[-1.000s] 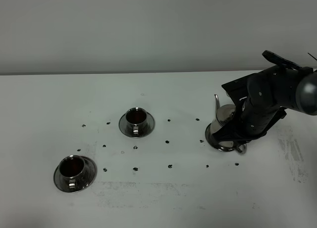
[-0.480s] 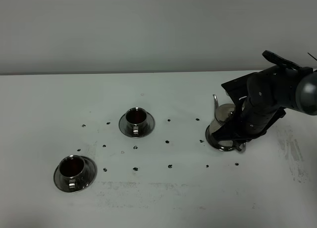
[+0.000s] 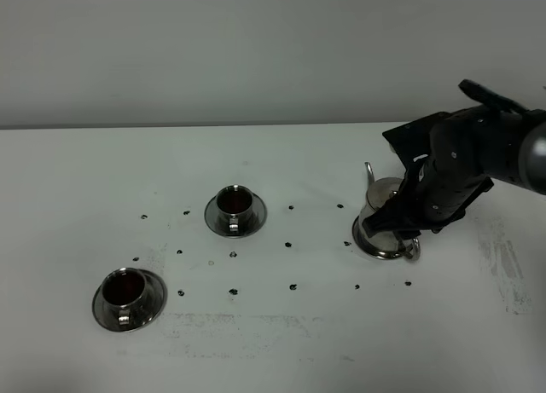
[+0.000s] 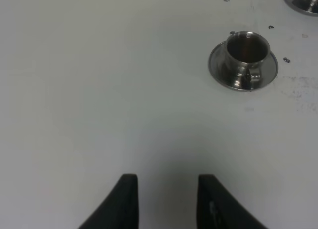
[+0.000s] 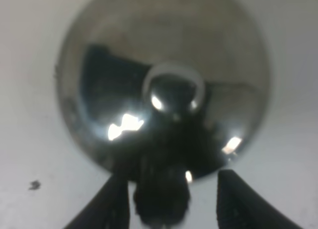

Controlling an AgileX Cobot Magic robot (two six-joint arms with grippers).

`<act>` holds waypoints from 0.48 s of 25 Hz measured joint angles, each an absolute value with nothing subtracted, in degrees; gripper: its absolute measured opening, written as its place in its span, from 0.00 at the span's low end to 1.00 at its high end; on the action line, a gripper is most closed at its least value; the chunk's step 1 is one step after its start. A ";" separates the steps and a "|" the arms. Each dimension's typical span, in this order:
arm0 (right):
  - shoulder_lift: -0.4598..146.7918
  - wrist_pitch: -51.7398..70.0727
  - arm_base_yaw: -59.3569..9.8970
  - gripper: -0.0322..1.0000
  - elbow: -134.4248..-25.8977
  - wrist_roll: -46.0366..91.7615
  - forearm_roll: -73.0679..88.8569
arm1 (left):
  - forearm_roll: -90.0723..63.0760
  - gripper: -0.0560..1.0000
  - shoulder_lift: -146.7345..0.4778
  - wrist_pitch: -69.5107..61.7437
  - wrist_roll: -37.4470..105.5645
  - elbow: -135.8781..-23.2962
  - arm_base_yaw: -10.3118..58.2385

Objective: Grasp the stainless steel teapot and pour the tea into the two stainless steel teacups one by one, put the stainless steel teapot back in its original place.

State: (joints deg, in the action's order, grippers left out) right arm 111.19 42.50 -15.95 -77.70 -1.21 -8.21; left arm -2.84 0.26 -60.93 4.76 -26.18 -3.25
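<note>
The stainless steel teapot (image 3: 381,207) stands upright on its round saucer (image 3: 367,245) at the right of the table, spout pointing to the back. My right gripper (image 3: 406,231) hangs over its loop handle (image 3: 413,249). In the right wrist view the fingers (image 5: 117,201) stand apart on either side of the handle (image 5: 161,194), clear of it, below the knobbed lid (image 5: 173,89). Two steel teacups on saucers hold dark reddish tea: one at centre (image 3: 235,205), one at front left (image 3: 127,292). My left gripper (image 4: 166,201) is open and empty over bare table, short of the front-left cup (image 4: 246,52).
Several small dark marks (image 3: 290,243) dot the white table between the cups and the teapot. Faint grey smudges (image 3: 503,261) lie at the right edge. The edge of the second cup's saucer (image 4: 303,0) shows in the left wrist view. A plain grey wall stands behind the table.
My right arm has lifted and drawn back a little from the teapot, which now stands still on its saucer. The cups and left gripper have not moved.
</note>
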 joint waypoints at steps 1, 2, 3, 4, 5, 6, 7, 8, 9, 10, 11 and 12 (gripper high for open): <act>109.69 43.06 -15.95 0.41 -77.70 -1.21 -8.46 | -2.84 0.34 0.26 -60.93 4.76 -26.18 -3.25; 107.69 43.51 -15.95 0.41 -77.70 -1.21 -8.79 | -2.84 0.34 0.26 -60.93 4.76 -26.18 -3.25; 105.52 43.93 -15.95 0.41 -77.70 -1.21 -9.22 | -2.84 0.34 0.26 -60.93 4.76 -26.18 -3.25; 103.17 44.36 -15.95 0.41 -77.70 -1.21 -9.46 | -2.84 0.34 0.26 -60.93 4.76 -26.18 -3.25; 101.22 44.84 -15.95 0.41 -77.70 -1.21 -9.63 | -2.84 0.34 0.26 -60.93 4.76 -26.18 -3.25; 98.79 45.53 -15.95 0.41 -77.70 -1.28 -9.62 | -2.84 0.34 0.26 -60.93 4.76 -26.18 -3.25; 96.36 46.32 -15.95 0.41 -77.70 -1.28 -9.62 | -2.84 0.34 0.26 -60.93 4.76 -26.18 -3.25; 94.31 47.47 -15.95 0.41 -77.70 -1.28 -9.62 | -2.84 0.34 0.26 -60.93 4.76 -26.18 -3.25; 91.78 49.00 -15.95 0.41 -77.70 -1.28 -9.62 | -2.84 0.34 0.26 -60.93 4.76 -26.18 -3.25; 89.19 50.51 -15.95 0.41 -77.70 -1.28 -9.64 | -2.84 0.34 0.26 -60.93 4.76 -26.18 -3.25; 86.47 52.63 -15.95 0.41 -77.70 -1.28 -9.64 | -2.84 0.34 0.26 -60.93 4.76 -26.18 -3.25; 84.13 55.10 -15.95 0.41 -77.70 -1.28 -9.82 | -2.84 0.34 0.26 -60.93 4.76 -26.18 -3.25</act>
